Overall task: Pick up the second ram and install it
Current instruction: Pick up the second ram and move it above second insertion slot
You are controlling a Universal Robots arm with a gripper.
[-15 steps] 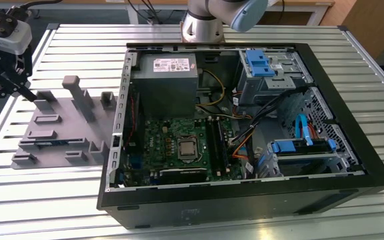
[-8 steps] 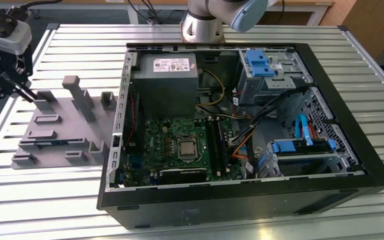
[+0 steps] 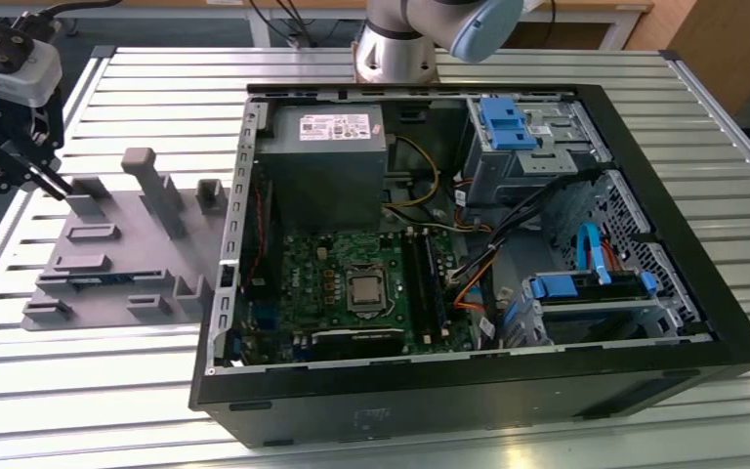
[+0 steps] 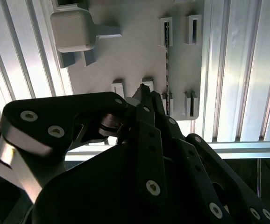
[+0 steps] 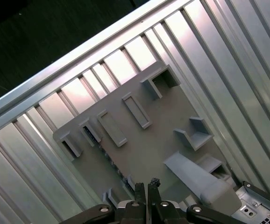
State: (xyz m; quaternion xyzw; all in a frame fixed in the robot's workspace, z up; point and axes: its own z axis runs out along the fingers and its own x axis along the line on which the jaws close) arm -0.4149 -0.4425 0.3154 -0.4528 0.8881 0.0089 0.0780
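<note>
Catches the gripper [image 3: 47, 186] poised above the grey holder plate [image 3: 128, 249], jaws drawn together and grasping nothing. Finds the second ram [image 4: 166, 70] on that plate, stood on edge between small slotted blocks, probably so its long top edge can be pinched from above. Puts the fingertips [image 5: 138, 190], in the first wrist view, over the plate beside the stick's line and apart from it. Sets the open computer case [image 3: 479, 401] just beside the plate on the slatted table [image 3: 89, 391], motherboard [image 3: 336, 283] facing up, likely for straight-down seating. Judges pickup not yet made.
</note>
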